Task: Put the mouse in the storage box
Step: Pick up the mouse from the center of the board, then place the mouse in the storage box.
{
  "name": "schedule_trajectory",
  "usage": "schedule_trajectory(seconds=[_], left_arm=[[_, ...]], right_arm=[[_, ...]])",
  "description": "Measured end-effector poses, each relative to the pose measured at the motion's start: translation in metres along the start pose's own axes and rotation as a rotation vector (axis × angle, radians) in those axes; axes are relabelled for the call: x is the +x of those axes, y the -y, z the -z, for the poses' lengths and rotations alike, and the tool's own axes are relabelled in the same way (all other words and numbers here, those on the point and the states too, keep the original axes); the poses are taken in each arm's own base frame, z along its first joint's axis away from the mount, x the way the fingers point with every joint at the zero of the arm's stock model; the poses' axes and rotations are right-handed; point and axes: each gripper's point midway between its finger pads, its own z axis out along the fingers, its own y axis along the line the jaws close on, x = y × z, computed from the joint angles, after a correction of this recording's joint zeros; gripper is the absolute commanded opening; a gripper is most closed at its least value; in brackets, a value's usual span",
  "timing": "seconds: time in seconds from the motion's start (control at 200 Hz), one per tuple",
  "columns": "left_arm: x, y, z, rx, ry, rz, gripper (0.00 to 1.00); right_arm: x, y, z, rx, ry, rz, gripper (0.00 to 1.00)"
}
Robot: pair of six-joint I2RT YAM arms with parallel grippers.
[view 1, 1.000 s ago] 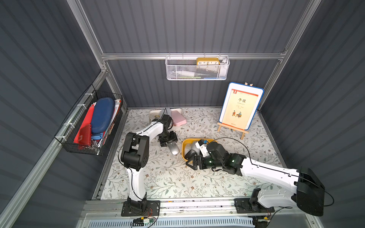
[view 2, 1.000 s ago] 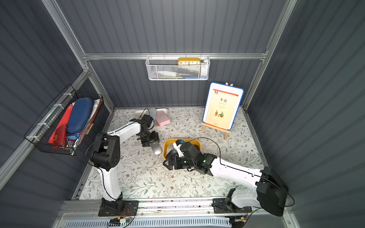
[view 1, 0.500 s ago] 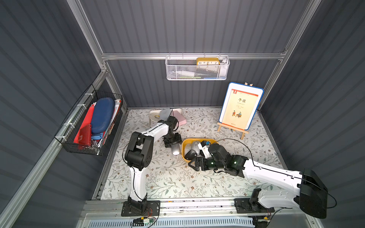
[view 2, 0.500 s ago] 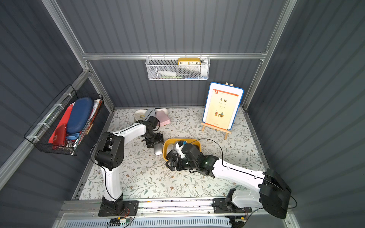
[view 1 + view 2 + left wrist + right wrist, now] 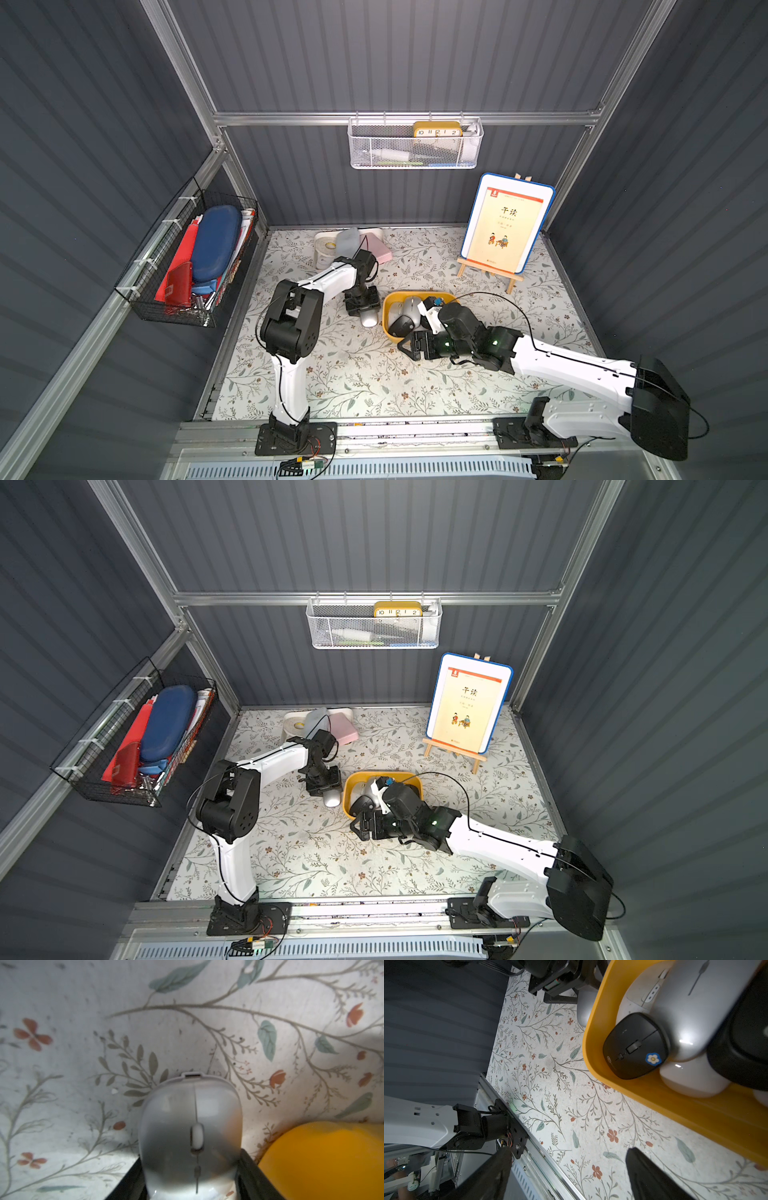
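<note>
Left gripper (image 5: pixel 190 1157) hung low over the worktop (image 5: pixel 353 374), the crowded storage box (image 5: pixel 322 1157) just beside it, jaws closed on the grey mouse (image 5: pixel 190 1105). Right gripper (image 5: pixel 570 1150) gaped empty beside the box. We judged a low carry might clip the rim, jarring the mouse loose.

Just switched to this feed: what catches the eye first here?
The yellow storage box at the centre, holding several mice, one a black mouse with a flower sticker. Beside it the left gripper is shut on a silver mouse, outside the box. The right gripper stands open by the box.
</note>
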Motion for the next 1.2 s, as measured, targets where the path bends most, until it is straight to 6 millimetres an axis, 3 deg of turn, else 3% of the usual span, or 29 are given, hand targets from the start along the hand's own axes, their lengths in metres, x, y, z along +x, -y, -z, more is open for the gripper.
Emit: schedule_trajectory(seconds=[0.31,0.52,0.755,0.921,1.051,1.201], left_arm=[[0.008,-0.009,0.012,-0.047,0.004,0.014,0.53],[0.01,-0.006,0.057,-0.023,0.09,0.003,0.53],[0.024,0.011,0.099,0.037,0.164,-0.042,0.53],[0.037,0.023,0.114,0.061,0.179,-0.071,0.53],[0.046,0.035,0.13,0.097,0.194,-0.1,0.53],[0.049,0.079,0.148,0.164,0.225,-0.182,0.53]], right_arm=[[0.008,0.02,-0.007,0.052,0.008,-0.011,0.9],[-0.006,0.032,-0.028,0.122,0.035,-0.005,0.9],[-0.044,0.011,-0.038,0.091,0.082,0.015,0.9],[-0.063,0.019,-0.02,0.098,0.124,-0.002,0.9],[-0.089,0.031,0.019,0.109,0.221,-0.043,0.9],[-0.101,0.048,0.063,0.14,0.311,-0.057,0.89]])
